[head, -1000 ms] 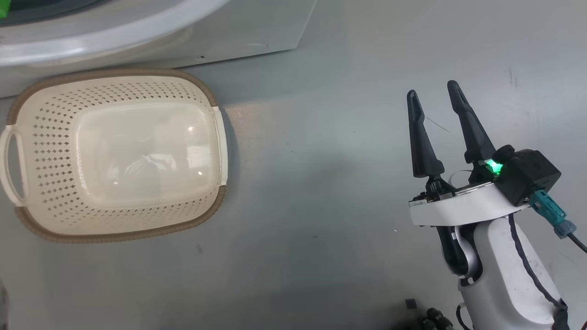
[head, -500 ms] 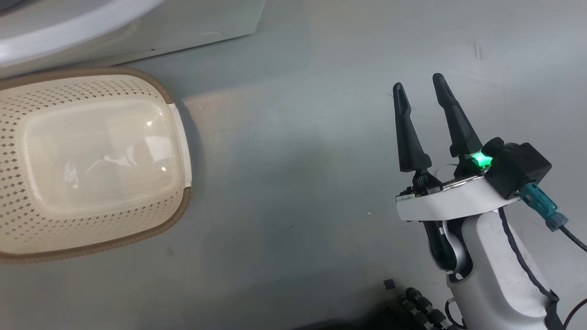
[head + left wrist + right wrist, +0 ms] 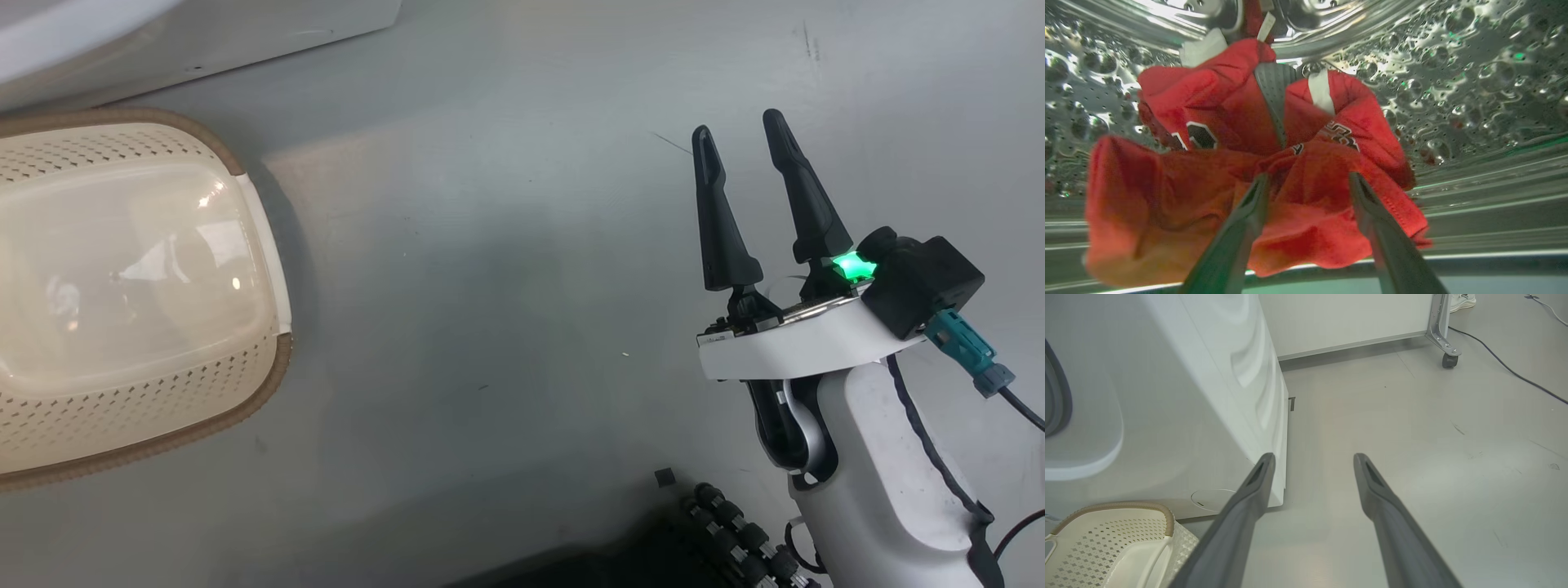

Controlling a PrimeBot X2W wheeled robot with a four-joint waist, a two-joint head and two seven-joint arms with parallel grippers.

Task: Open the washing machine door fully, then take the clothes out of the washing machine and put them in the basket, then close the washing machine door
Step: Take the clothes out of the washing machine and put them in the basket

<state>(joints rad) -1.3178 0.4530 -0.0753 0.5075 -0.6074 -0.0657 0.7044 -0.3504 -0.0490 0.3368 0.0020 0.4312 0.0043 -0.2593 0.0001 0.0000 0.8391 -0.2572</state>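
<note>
Grey floor (image 3: 506,245), one basket (image 3: 282,359) beside washing machine (image 3: 1188,416); right gripper (image 3: 736,124) splayed; left gripper (image 3: 1308,174) splayed before one red garment (image 3: 1167,183) in drum (image 3: 1474,81).

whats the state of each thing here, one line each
clothes, bunched up inside the drum, not gripped
washing machine, not yet emptied
basket, empty, on the floor
left gripper, open, fingers at the clothes
right gripper, open, holding nothing, above the floor

The basket (image 3: 163,408) runs off the head view's left edge.
</note>
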